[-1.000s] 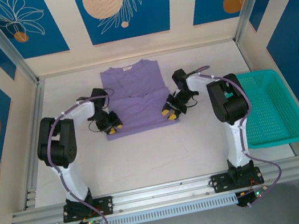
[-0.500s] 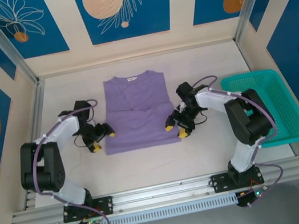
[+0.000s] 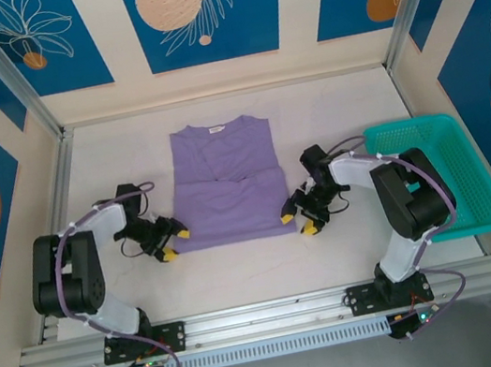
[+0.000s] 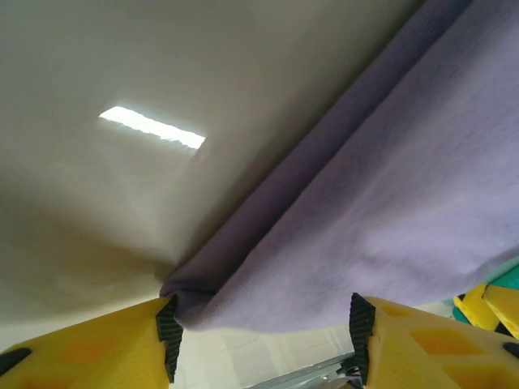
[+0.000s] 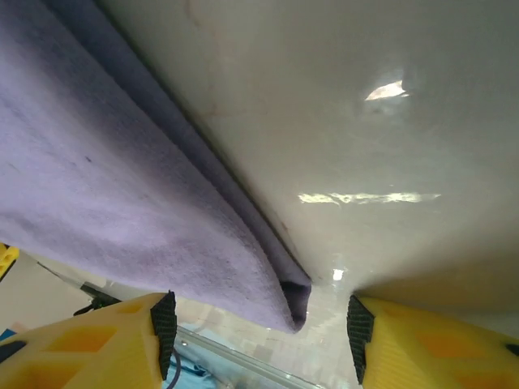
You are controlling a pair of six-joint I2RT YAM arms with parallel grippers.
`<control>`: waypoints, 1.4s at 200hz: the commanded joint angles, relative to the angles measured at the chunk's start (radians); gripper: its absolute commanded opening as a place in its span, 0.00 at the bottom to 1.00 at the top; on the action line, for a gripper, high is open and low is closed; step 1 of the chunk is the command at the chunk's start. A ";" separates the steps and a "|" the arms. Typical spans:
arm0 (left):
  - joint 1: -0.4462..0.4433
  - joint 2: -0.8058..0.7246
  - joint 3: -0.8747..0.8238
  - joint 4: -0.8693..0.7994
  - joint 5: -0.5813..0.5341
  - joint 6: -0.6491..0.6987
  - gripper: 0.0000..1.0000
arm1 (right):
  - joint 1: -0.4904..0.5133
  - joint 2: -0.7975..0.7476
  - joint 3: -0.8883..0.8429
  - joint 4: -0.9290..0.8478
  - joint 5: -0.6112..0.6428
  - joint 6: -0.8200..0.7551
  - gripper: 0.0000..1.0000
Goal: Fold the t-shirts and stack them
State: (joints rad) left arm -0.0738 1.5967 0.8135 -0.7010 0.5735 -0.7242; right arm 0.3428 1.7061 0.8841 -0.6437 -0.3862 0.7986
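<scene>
A lavender-purple t-shirt (image 3: 226, 183) lies flat at mid-table, plain side up, its sleeves folded in and collar toward the back wall. My left gripper (image 3: 176, 243) sits low at the shirt's near left corner, open; the corner of the shirt (image 4: 365, 211) lies between its yellow fingers (image 4: 89, 352), touching the left pad. My right gripper (image 3: 297, 222) is low at the near right corner, open, with the folded shirt (image 5: 122, 203) corner hanging between its fingers (image 5: 97, 344), not pinched.
A teal mesh basket (image 3: 439, 173) stands at the right side of the table, close behind my right arm. Bare white tabletop (image 3: 243, 274) runs in front of the shirt. Aluminium rails (image 3: 269, 317) line the near edge.
Both grippers have drawn toward the near edge, from over the shirt's lower part to its two near corners. The shirt has slid slightly nearer and lies flatter.
</scene>
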 commanded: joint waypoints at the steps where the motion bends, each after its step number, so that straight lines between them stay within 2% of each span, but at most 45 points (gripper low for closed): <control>1: 0.007 0.022 -0.003 0.026 0.041 0.030 0.55 | 0.010 0.042 0.020 0.028 -0.027 -0.012 0.56; 28: 0.008 0.054 -0.019 0.044 0.013 0.038 0.45 | 0.019 0.062 0.026 0.047 -0.043 -0.003 0.45; 39: 0.007 0.066 -0.015 0.043 -0.005 0.044 0.39 | 0.021 0.067 0.028 0.049 -0.047 -0.004 0.34; 58: 0.007 0.074 0.012 0.010 -0.045 0.070 0.21 | 0.020 0.062 0.031 0.041 -0.043 -0.013 0.13; 75: 0.006 0.059 0.044 -0.049 -0.105 0.106 0.02 | 0.015 0.048 0.022 0.017 -0.026 -0.025 0.02; 80: 0.005 0.055 0.054 -0.073 -0.121 0.119 0.00 | 0.012 0.044 0.018 0.010 -0.024 -0.028 0.00; 95: 0.000 0.044 0.073 -0.129 -0.146 0.147 0.00 | 0.009 0.023 -0.004 -0.009 -0.023 -0.039 0.00; 131: -0.035 -0.041 0.048 -0.236 -0.130 0.175 0.00 | 0.026 -0.087 -0.089 -0.063 -0.044 -0.061 0.00; 174: -0.043 -0.227 -0.017 -0.269 -0.025 0.161 0.00 | 0.050 -0.307 -0.166 -0.119 -0.101 -0.036 0.00; 204: -0.043 -0.206 0.083 -0.261 0.095 0.158 0.00 | 0.007 -0.422 -0.100 -0.170 -0.101 -0.019 0.00; 244: -0.042 -0.070 0.355 -0.215 0.137 0.086 0.00 | -0.100 -0.320 0.140 -0.227 -0.107 -0.026 0.00; 280: -0.042 0.125 0.649 -0.148 0.137 -0.013 0.00 | -0.159 -0.079 0.410 -0.297 -0.120 0.001 0.00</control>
State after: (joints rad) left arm -0.1143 1.6165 1.3140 -0.9047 0.6785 -0.6559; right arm 0.2176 1.4982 1.1603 -0.8574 -0.4679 0.7689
